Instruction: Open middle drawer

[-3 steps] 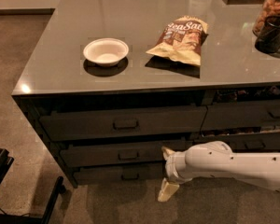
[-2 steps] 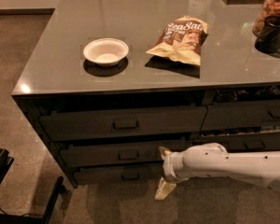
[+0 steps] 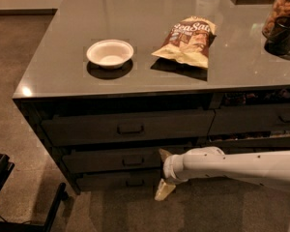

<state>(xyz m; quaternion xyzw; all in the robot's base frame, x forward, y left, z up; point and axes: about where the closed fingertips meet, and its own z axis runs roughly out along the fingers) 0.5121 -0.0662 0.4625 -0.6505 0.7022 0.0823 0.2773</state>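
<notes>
The middle drawer point(image 3: 106, 160) is the medium-height dark front in the left stack, under the taller top drawer point(image 3: 87, 128) and above the slim bottom drawer point(image 3: 106, 181). Its small loop handle point(image 3: 133, 162) sits at the centre. My gripper point(image 3: 163, 172) comes in from the right on a white arm point(image 3: 232, 167). It is low in front of the drawers, just right of the handle. Its two tan fingers are spread, one fingertip point(image 3: 163, 153) at the middle drawer's height and the other point(image 3: 164, 190) near the floor. It holds nothing.
On the grey countertop point(image 3: 150, 23) lie a white bowl point(image 3: 109, 53) and a chip bag point(image 3: 188, 41); jars point(image 3: 282, 21) stand at the far right. A second drawer stack point(image 3: 253, 120) is on the right. A black chair base point(image 3: 19, 202) stands at the lower left on the floor.
My arm and gripper have moved a little to the left, closer to the middle drawer's handle. The drawers have not moved.
</notes>
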